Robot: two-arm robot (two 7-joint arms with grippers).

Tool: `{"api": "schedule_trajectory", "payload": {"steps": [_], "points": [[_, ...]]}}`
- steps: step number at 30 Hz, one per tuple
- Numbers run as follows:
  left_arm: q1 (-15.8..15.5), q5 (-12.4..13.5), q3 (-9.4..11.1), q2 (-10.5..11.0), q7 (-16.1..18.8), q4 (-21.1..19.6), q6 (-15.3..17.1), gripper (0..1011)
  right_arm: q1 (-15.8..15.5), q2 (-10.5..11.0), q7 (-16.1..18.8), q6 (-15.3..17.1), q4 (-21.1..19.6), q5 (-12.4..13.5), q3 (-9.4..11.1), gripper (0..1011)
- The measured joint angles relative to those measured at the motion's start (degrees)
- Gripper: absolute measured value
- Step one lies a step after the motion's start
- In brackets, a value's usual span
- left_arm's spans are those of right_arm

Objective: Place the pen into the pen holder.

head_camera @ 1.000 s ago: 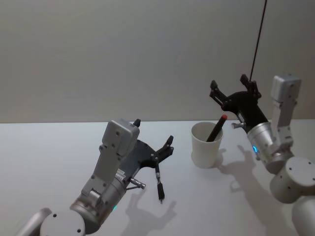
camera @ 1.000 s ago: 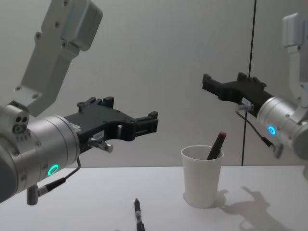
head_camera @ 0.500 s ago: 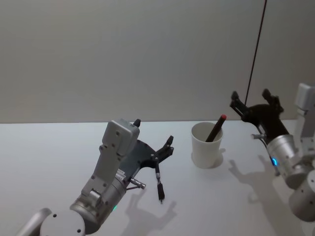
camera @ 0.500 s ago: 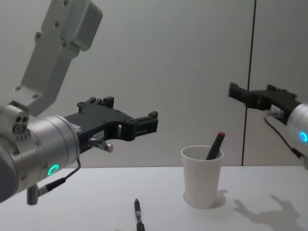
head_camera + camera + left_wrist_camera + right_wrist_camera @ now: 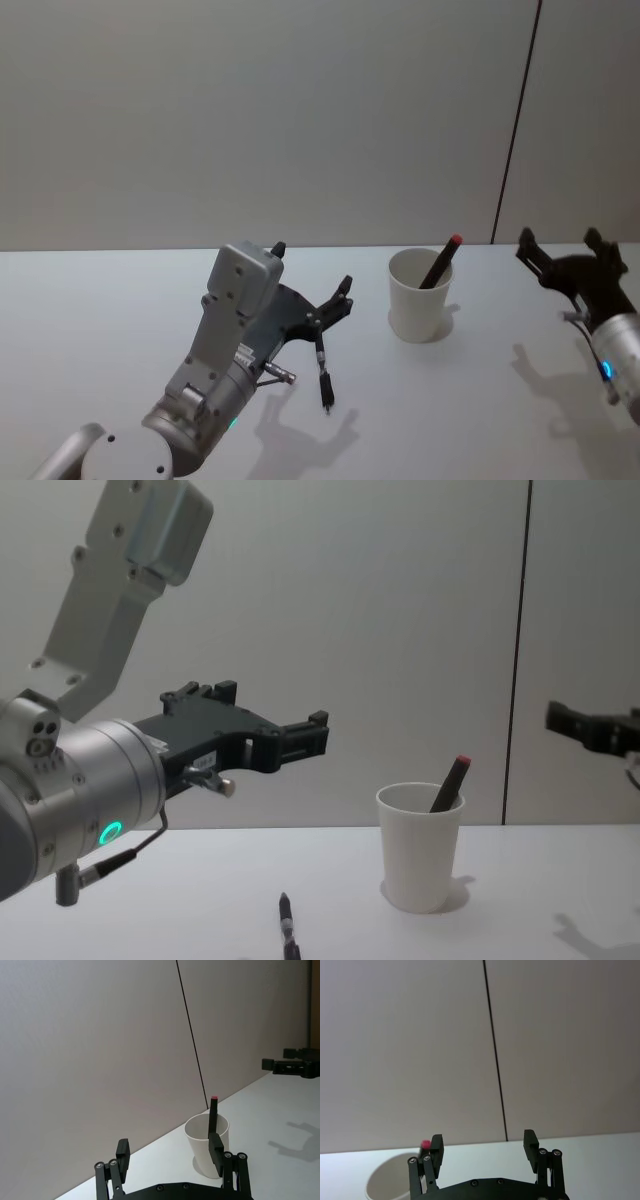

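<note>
Nearest, the left gripper [image 5: 312, 268] hovers above the white bench [image 5: 90, 320], unmoved from a second ago, its fingers [image 5: 345, 286] apart and empty; below them a black pen [image 5: 323, 372] lies flat on the bench, clear of the gripper and in the same spot as before. Farther on and to the right the pen holder [image 5: 418, 300] stands upright; a red-tipped pen [image 5: 440, 262] rests inside it, leaning right, its tip above the rim, as before. The right gripper [image 5: 560, 240], which a second ago hung just above and right of the cup, has drawn back rightward and lower; it now sits well apart from the cup, fingers [image 5: 437, 1142] spread and empty. Behind is a plain grey wall [image 5: 250, 120] with a dark vertical seam [image 5: 515, 120].
</note>
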Motion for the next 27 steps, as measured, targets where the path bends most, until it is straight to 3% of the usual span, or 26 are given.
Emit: {"api": "schedule_trajectory", "payload": {"steps": [10,27], "points": [[0.0,0.0,0.0,0.0,0.0,0.0,0.0,1004,-3.18,1.26,-1.68,3.24,-2.66,-0.5,1.27,1001],[-0.26,-0.69,-0.17,-0.29,-0.23,0.31,1.02,1004,-5.29,2.1,-2.8,5.24,-4.33,-1.04,2.11,1002]]}}
